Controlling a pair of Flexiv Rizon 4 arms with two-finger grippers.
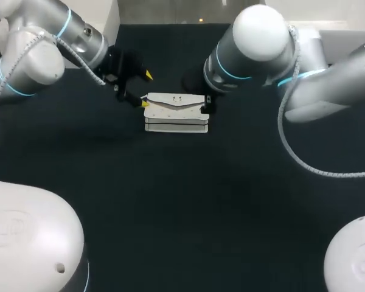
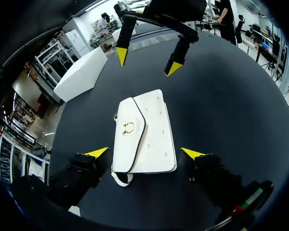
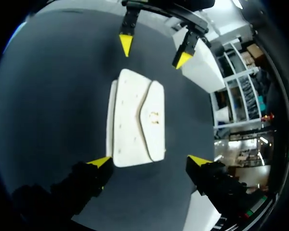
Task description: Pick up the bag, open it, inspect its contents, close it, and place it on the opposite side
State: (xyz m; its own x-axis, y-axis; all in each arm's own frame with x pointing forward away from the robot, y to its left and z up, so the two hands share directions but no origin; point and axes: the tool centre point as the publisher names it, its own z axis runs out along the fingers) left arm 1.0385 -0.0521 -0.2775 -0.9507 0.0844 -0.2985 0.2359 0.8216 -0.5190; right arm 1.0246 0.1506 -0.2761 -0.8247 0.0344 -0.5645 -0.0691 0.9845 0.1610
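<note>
White handbag (image 1: 176, 112) is lying flat on the black table (image 1: 170, 213), flap closed, sitting well toward the far edge. Left gripper (image 2: 145, 153) is hanging over one short end and right gripper (image 3: 149, 160) over the other, both with fingers spread wide. A big stretch of tabletop is running from the bag to the near edge.

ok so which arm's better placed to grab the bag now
Left, narrowly: the bag's end already lies between the left gripper's open fingers, while the right gripper's open fingers only just reach the other end.
</note>
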